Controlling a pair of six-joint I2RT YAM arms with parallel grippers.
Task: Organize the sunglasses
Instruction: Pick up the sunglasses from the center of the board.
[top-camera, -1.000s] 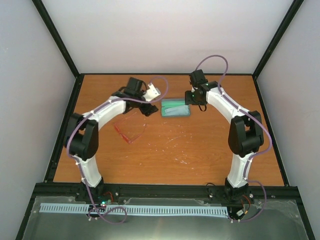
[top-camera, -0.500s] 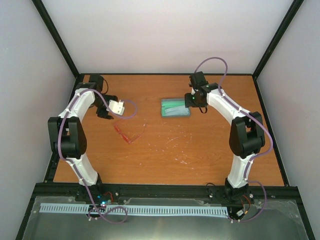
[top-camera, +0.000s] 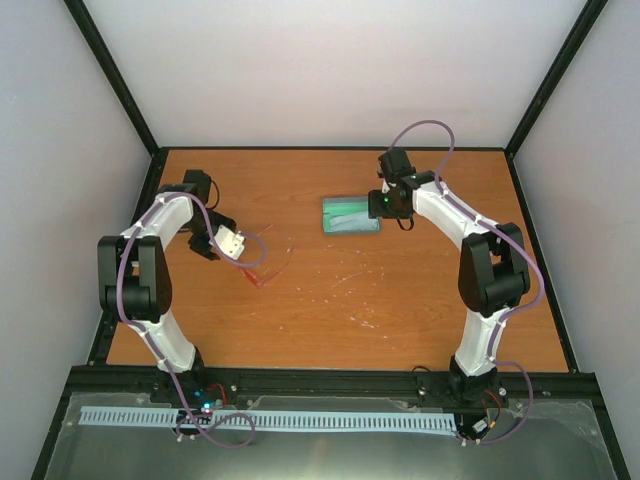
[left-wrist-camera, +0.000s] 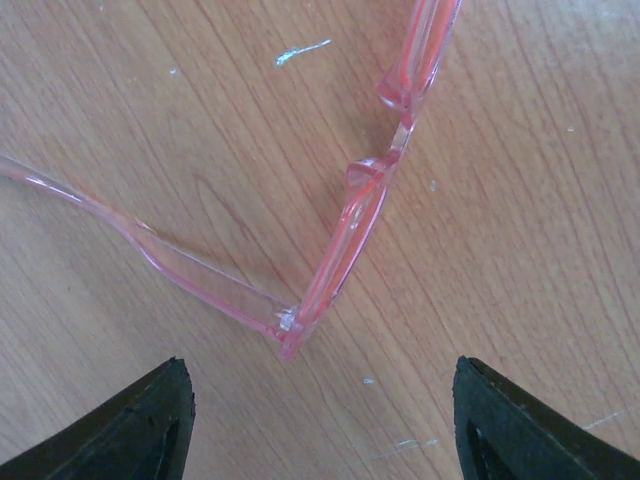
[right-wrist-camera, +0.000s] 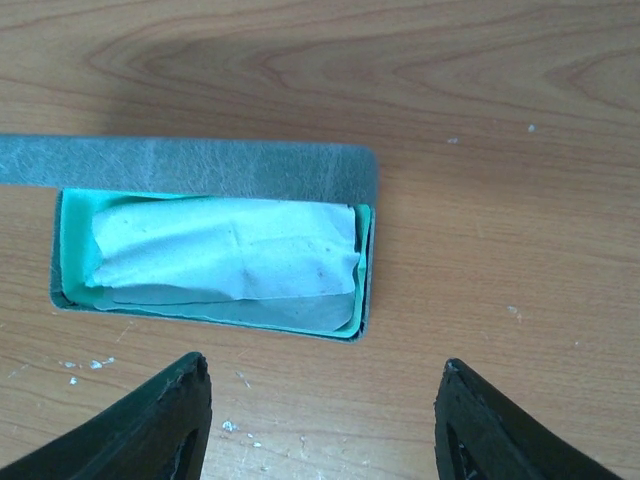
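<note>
The sunglasses (top-camera: 262, 268), see-through pinkish-red with thin arms, lie unfolded on the table left of centre. In the left wrist view their frame (left-wrist-camera: 345, 240) and one arm run just ahead of my left gripper (left-wrist-camera: 320, 420), which is open and empty, close above the table. In the top view my left gripper (top-camera: 238, 250) hangs at their left end. The grey-blue case (top-camera: 351, 215) lies open with the pale blue cloth (right-wrist-camera: 225, 250) inside. My right gripper (right-wrist-camera: 320, 425) is open and empty, just off the case's right end (right-wrist-camera: 365, 250); it also shows in the top view (top-camera: 384, 205).
The wooden table (top-camera: 400, 300) carries small white scuffs. Black frame rails (top-camera: 130, 230) run along its left, right and back edges, with pale walls behind.
My left arm has swung from beside the case out to the left, then lowered towards the sunglasses' left end. My right arm has barely moved. The sunglasses and case have stayed put.
</note>
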